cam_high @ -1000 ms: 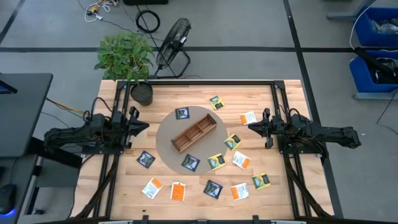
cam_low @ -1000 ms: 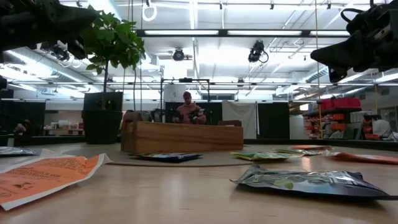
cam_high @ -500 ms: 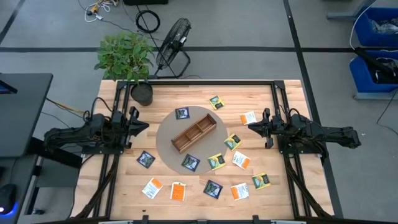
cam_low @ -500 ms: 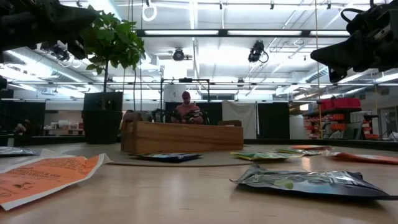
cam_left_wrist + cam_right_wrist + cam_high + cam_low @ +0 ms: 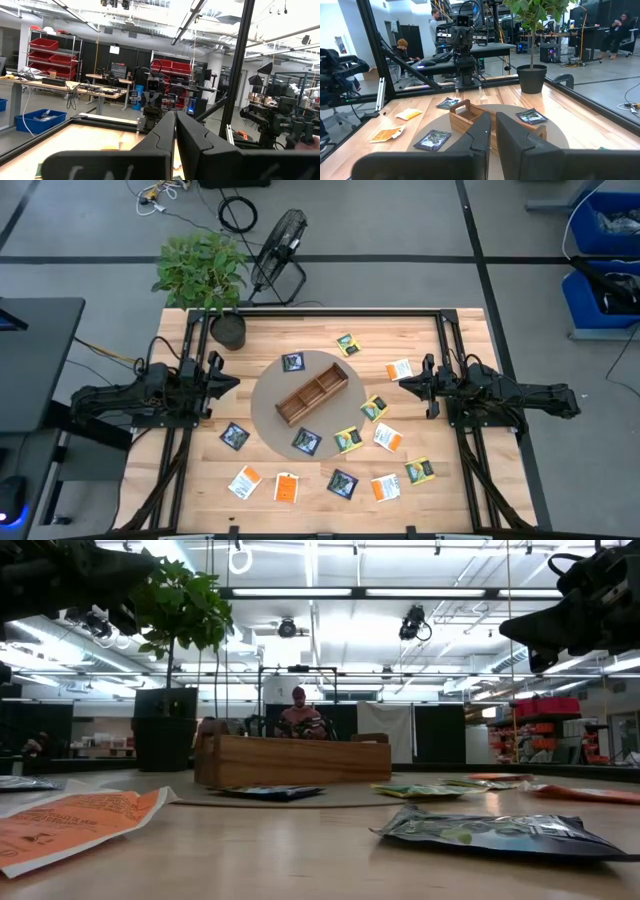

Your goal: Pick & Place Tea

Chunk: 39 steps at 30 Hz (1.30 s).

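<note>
The tea (image 5: 398, 370) packets are scattered flat on the bench (image 5: 455, 490) around the wooden tray (image 5: 313, 393). An orange-and-white packet lies just inward of the right hand (image 5: 405, 382), nearer than any to the left hand (image 5: 232, 384). Both hands are seen closed and empty.

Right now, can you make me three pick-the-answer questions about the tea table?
1. Where is the wooden tray?
A. on the round mat
B. on the floor
C. under the plant

2. How many tea packets lie in the tray?
A. five
B. none
C. two

3. What is the right gripper holding?
A. a packet
B. a cup
C. nothing

Answers: 1 A, the tray sits on the round mat mid-table. 2 B, its compartments look bare. 3 C, its fingers are together above the table and grip nothing, like the left gripper.
</note>
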Available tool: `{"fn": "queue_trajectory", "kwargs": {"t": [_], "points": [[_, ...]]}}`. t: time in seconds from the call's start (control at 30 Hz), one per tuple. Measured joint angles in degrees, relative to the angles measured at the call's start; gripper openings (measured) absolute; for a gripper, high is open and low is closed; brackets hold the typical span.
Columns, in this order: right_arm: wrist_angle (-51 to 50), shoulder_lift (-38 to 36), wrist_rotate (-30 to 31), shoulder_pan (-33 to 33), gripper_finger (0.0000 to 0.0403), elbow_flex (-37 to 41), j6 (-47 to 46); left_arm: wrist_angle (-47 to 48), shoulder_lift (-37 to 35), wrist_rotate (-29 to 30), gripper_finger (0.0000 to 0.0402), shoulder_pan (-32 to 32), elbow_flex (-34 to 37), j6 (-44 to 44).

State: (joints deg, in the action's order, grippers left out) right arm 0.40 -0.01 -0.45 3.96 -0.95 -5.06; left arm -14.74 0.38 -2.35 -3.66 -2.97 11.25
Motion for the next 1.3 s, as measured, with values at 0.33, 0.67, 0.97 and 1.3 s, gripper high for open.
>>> {"fn": "queue_trajectory", "kwargs": {"t": [0.33, 0.67, 0.97, 1.3], "points": [[0.5, 0.0, 2.9, 0.2, 0.0038, 0.0, 5.2, 0.0, 0.0, 0.0, 0.0021, 0.0, 0.0, 0.0], [0.8, 0.0, 3.3, 0.2, 0.0038, 0.0, 3.6, -1.3, 0.0, 0.0, 0.0021, 0.0, 0.0, -1.6], [1.7, 0.0, 5.6, 0.2, 0.0038, 0.0, -0.8, -1.6, 0.0, 0.4, 0.0021, 0.0, 0.0, -2.7], [2.4, 1.0, 7.2, 0.2, 0.0054, -1.7, -0.2, 0.5, 0.0, 0.4, 0.0021, 0.0, 0.0, -2.9]]}}
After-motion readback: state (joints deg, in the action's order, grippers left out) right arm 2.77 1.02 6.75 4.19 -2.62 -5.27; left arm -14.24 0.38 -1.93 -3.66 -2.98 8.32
